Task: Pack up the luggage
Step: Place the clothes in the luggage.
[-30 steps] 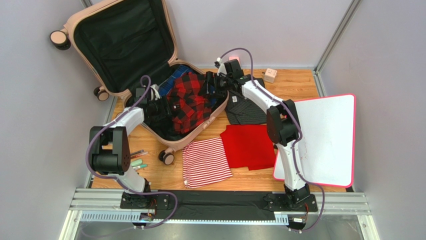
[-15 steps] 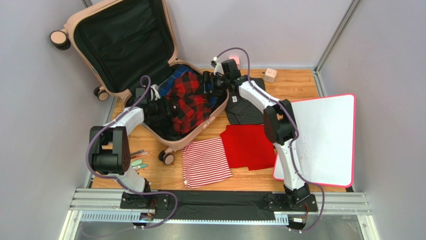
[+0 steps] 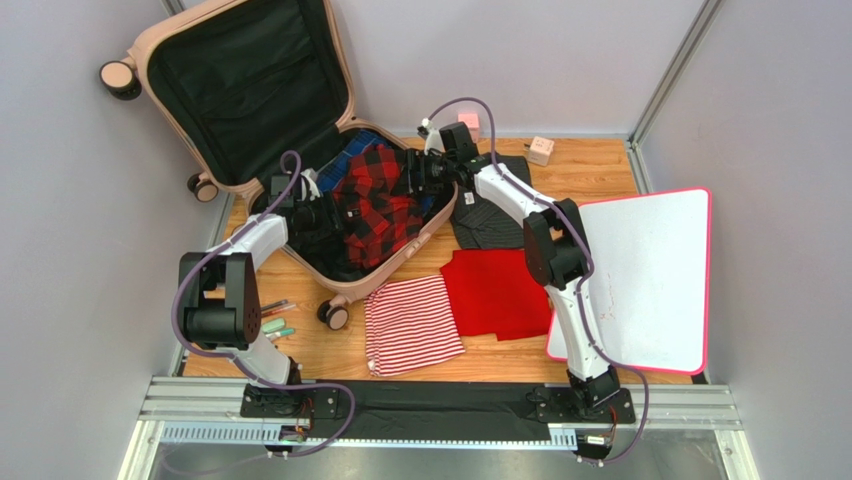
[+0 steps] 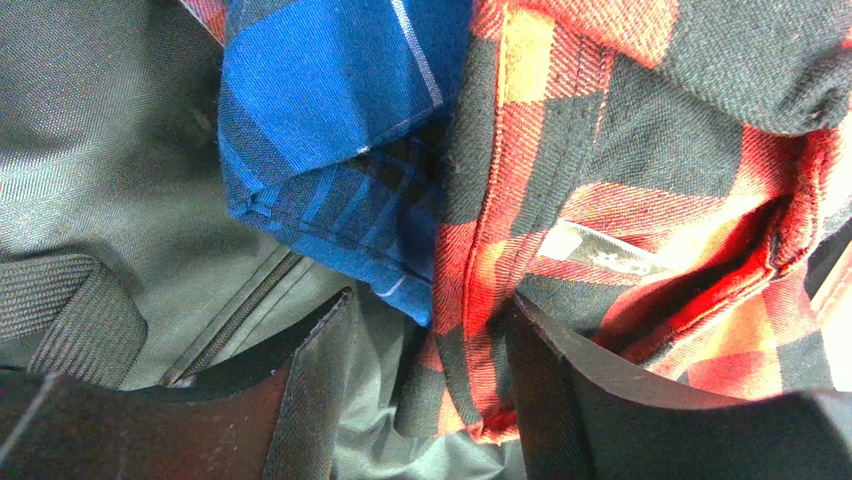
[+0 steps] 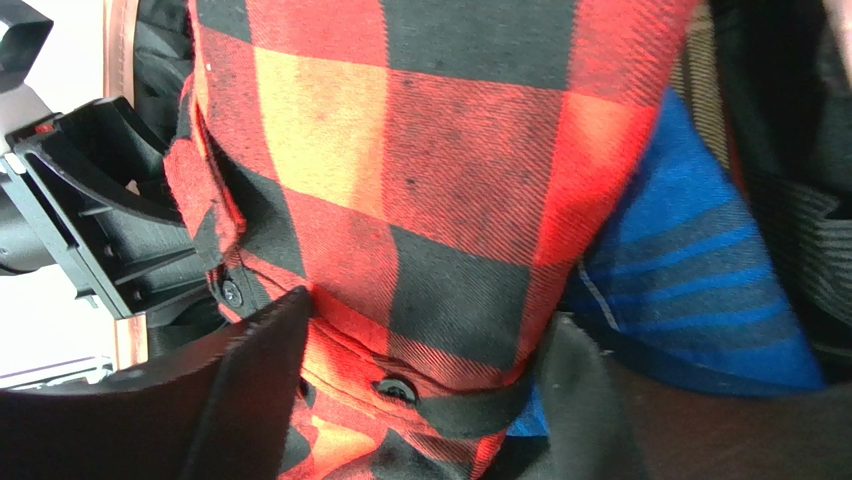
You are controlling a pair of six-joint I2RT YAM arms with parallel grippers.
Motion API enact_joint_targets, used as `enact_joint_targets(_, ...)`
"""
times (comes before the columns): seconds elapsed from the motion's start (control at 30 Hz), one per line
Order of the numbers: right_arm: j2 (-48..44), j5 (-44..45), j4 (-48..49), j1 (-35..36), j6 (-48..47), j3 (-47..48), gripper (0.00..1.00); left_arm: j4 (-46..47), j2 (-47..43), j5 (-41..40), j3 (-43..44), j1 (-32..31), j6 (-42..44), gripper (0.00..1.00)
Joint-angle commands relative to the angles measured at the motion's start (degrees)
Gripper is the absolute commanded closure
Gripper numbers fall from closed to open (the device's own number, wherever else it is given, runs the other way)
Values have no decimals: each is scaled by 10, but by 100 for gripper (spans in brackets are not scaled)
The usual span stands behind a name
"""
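Though lying open, luggage [image 3: 240, 90] shows pink-beige shell, black lining.

Left arm [image 3: 255, 235], right arm [image 3: 578, 330]: white links, black joints
Purple-grey cables [image 3: 291, 157] line both; left gripper [image 4: 430, 300], right gripper [image 5: 430, 310] matte black.

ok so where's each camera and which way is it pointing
top external: fixed above and behind the arms, looking down at the table; both arms show, over the open suitcase
left wrist: on the left arm, looking down into the suitcase at the red plaid shirt and blue shirt; left end effector at the bottom
right wrist: on the right arm, close on the red plaid shirt; right end effector at the bottom
shared: all three see both shirts
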Motion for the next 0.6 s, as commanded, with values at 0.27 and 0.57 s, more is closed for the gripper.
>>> enact_joint_targets(0.27,-57,26,-46,27,-2,-18,67,-9,-15,1,30,4,-2,36)
enact_joint_targets(0.57,-64,96,-200,54,-40,118,100,-48,-59,-16,52,4,-1,23)
